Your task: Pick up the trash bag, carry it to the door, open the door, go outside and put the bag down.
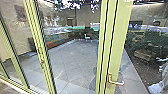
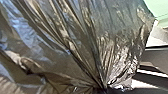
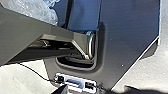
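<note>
Seemingly midway, the bag [image 2: 75, 37] is up, its bunched neck apparently gripped by the left end effector [image 2: 101, 89], beside a shut-looking door [image 1: 117, 47], leaving opening, exit and set-down.

A broad dark plate [image 3: 130, 47] with slanted, pale-edged sides; a grey, angular bar [image 3: 27, 35]; a silvery ring [image 3: 90, 45]; a pale panel [image 3: 73, 84] with dark openings; a thin black cable [image 3: 36, 72].
</note>
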You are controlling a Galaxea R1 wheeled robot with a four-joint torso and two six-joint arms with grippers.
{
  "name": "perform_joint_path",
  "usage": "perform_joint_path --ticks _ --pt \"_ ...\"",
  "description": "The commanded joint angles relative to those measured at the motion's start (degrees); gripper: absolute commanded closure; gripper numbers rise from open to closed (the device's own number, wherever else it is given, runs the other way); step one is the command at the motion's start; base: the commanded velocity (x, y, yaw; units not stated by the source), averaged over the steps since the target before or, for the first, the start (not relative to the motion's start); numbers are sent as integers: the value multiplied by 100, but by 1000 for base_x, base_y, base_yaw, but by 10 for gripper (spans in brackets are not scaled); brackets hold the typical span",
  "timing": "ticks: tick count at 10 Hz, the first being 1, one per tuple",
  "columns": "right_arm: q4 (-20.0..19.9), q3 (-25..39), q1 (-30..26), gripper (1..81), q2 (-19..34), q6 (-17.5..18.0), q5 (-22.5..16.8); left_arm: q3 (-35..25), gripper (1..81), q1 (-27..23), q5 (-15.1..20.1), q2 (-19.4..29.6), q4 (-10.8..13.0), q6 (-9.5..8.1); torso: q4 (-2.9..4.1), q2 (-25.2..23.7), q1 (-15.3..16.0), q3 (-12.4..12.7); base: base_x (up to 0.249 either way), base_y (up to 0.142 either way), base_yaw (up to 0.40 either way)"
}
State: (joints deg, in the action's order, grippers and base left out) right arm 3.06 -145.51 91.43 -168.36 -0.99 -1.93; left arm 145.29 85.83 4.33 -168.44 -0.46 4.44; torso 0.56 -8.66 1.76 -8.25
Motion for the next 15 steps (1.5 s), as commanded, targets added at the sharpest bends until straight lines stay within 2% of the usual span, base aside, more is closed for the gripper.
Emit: perform_joint_path --ticks 1,3,6,8,10,12,15 --pt "-16 120 -226 10 107 -7 -344 -35 811 -282 376 11 -42 -4 0 0 0 0 0 0 0" --pt "-25 700 -147 10 468 -7 -150 -44 811 -282 393 82 -42 -13 0 0 -2 0 0 0 0" --pt "37 2524 -68 10 1520 2 -124 -122 811 -255 402 230 -59 -39 0 0 -2 0 0 0 0" --pt "19 2994 3 10 1865 2 78 -317 811 -185 402 389 -50 -48 0 0 -2 0 0 0 0" --pt "10 3258 38 10 2120 2 114 -545 811 -167 402 574 -59 -48 0 0 -2 0 0 0 0" --pt "-16 3723 65 10 2524 2 122 -536 811 -167 402 530 -50 -57 0 0 -2 0 0 0 0" --pt "-16 4979 21 10 3534 2 263 -510 811 -167 402 389 -50 -48 0 0 -2 0 0 0 0"
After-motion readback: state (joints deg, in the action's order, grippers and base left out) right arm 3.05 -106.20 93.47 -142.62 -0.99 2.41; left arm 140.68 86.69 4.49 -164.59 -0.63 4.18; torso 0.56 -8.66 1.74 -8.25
